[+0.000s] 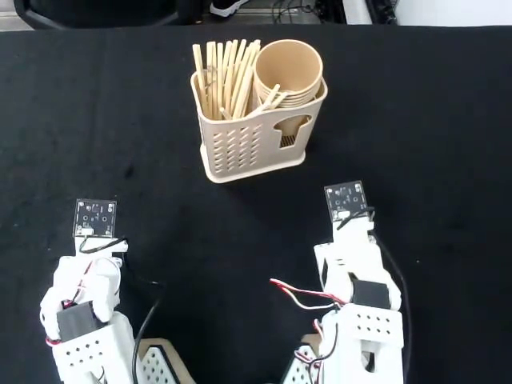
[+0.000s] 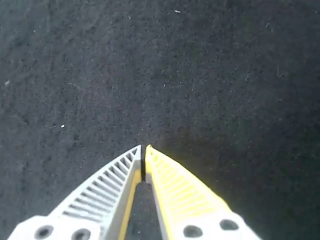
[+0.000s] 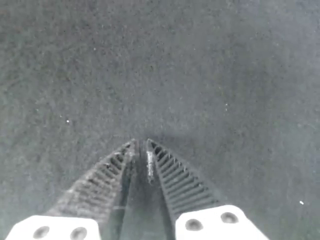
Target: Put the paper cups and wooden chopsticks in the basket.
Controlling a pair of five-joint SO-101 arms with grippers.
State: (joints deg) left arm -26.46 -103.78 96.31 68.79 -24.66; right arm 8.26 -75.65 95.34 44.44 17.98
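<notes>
Left gripper [image 2: 144, 148] is closed. Its white finger [image 2: 107, 185] and yellow finger [image 2: 182, 190] meet at the tips with nothing between them. It points down at bare black cloth [image 2: 200, 75], which runs unbroken to every edge of this view.

From the right wrist, the right gripper [image 3: 140, 144] is also closed and empty, with its two dark ribbed fingers drawn together to a hairline gap at the tips. Under and ahead of it lies the same bare cloth out to each edge.

From above, the basket [image 1: 254, 148] stands upright in the middle of the table, close to the cloth's far edge, which runs along the top of the view. The chopsticks [image 1: 224, 76] stand on end in one compartment, fanned a little and leaning toward the cups [image 1: 288, 68]. The cups sit nested, mouth up, in the compartment beside them. A few chopstick ends cross the divider and rest against the cups.

One arm [image 1: 84, 312] is at the near edge on the picture's left and another arm [image 1: 360, 296] is at the near edge on the picture's right. I cannot tell which is which. Both are well apart from the basket and from each other. A wide band of open cloth lies between them and the basket, and more open cloth flanks the basket on both sides.
</notes>
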